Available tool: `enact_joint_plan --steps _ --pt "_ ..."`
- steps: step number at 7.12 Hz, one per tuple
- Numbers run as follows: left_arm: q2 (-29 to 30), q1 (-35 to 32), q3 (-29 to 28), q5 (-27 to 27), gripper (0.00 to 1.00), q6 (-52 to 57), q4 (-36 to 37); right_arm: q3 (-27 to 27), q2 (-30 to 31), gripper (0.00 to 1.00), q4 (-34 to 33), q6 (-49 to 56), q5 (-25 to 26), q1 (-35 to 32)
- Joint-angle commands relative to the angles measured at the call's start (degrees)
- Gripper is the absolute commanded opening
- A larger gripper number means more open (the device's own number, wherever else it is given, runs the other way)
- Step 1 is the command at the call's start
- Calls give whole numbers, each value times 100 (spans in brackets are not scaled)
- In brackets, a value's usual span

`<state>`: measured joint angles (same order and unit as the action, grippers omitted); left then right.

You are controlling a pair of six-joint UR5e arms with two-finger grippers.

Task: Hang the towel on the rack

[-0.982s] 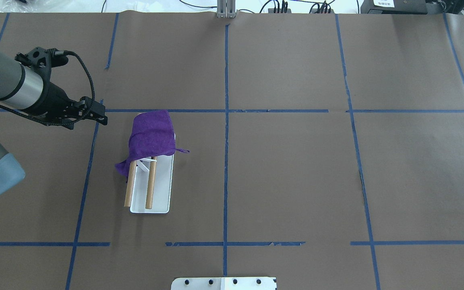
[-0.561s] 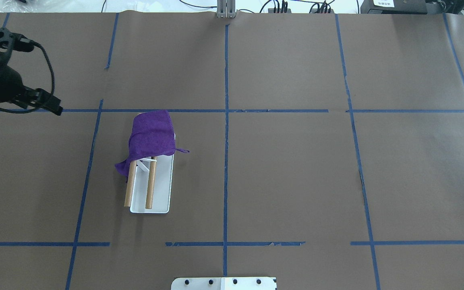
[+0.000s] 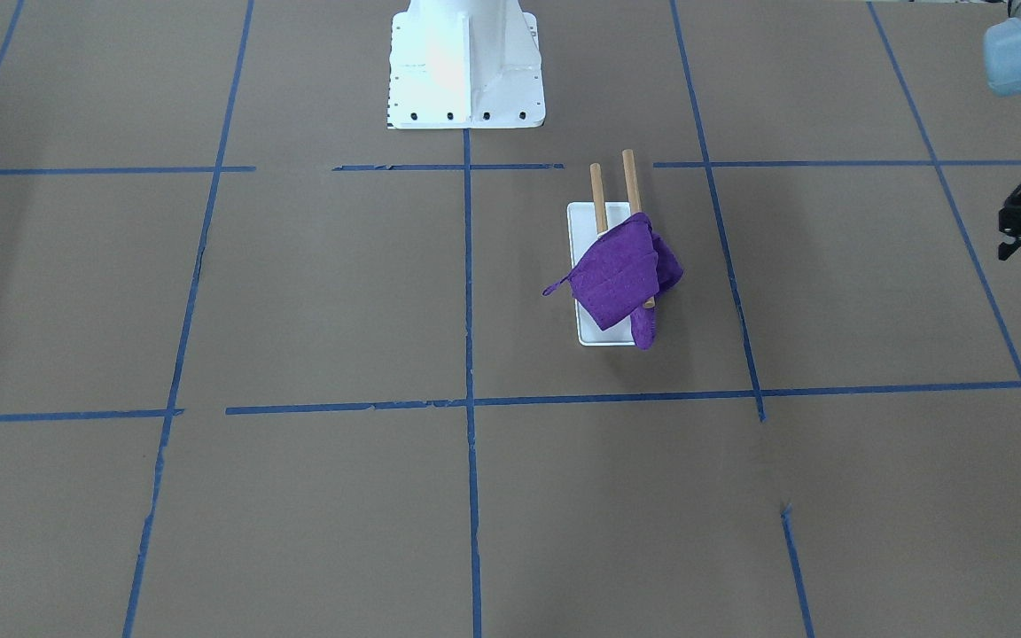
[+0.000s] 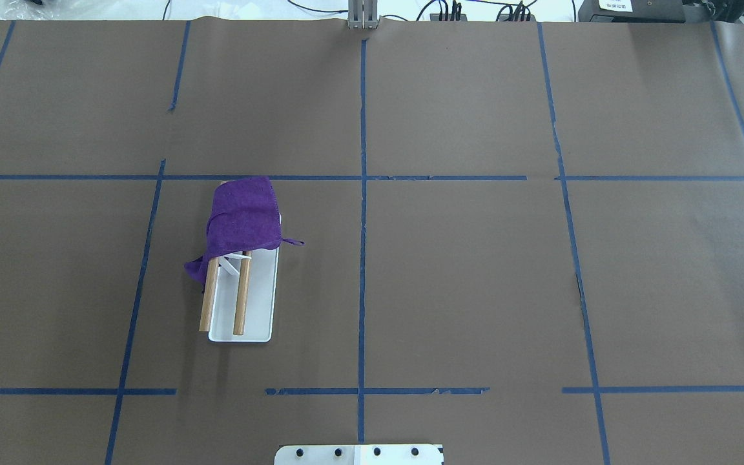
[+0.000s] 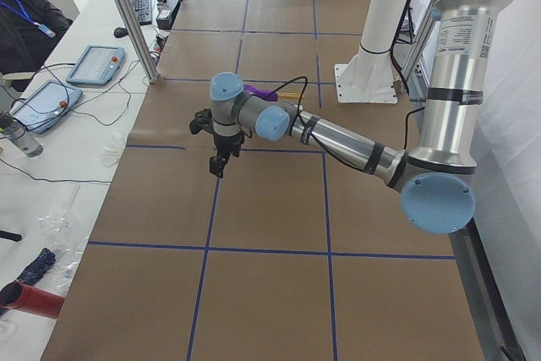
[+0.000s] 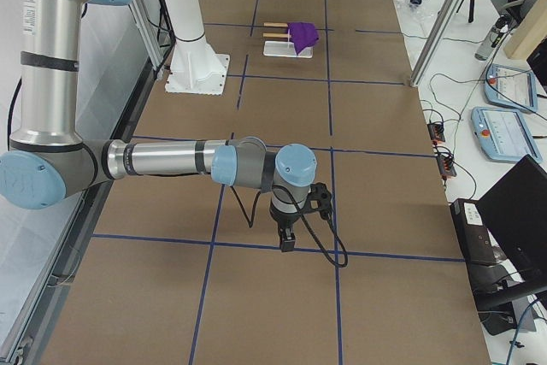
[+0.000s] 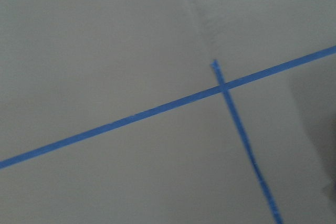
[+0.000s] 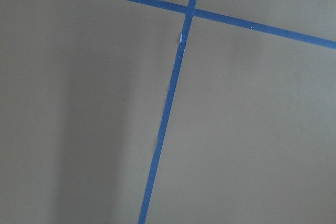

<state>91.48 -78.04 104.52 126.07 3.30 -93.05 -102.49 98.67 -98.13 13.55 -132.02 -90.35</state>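
Purple towel (image 4: 243, 219) draped on the rack (image 4: 259, 310), both my arms well clear of it.
The towel covers the far ends of both dowel rods (image 4: 240, 303), one corner hanging off my left side. My left gripper (image 5: 218, 165) and right gripper (image 6: 287, 241) point down over bare table; I cannot tell whether either is released or clenched.

Brown paper-covered table (image 4: 475, 290), blue tape grid (image 4: 362, 258), white side bench (image 5: 93, 124)

You have a table covered in brown paper (image 4: 462, 290), gridded with blue tape lines (image 4: 362, 258); a black keyboard (image 5: 139, 4) lies on your white side bench (image 5: 76, 150).
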Motion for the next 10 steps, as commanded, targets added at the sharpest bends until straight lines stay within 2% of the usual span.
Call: enact_joint_plan --steps 1,2,4,6,7,9,10 --pt "-480 -528 -99 14 100 382 -2 -51 214 100 460 -483 -17 -9" --pt "-516 -528 -316 -4 100 373 -20 -77 206 100 470 -650 -17 -9" --pt "-525 -1097 -276 58 100 312 94 -78 188 100 470 -652 -17 -9" --pt "-517 -1091 -520 66 100 338 331 -78 179 100 470 -652 -17 -9" --pt "-578 -1134 -416 101 100 373 332 -86 179 100 470 -661 -17 -9" --pt "-596 -1135 -355 879 100 330 332 -78 153 100 470 -678 -17 -9" --pt "-631 -1135 -232 953 100 329 323 -78 144 100 479 -678 -17 -9"
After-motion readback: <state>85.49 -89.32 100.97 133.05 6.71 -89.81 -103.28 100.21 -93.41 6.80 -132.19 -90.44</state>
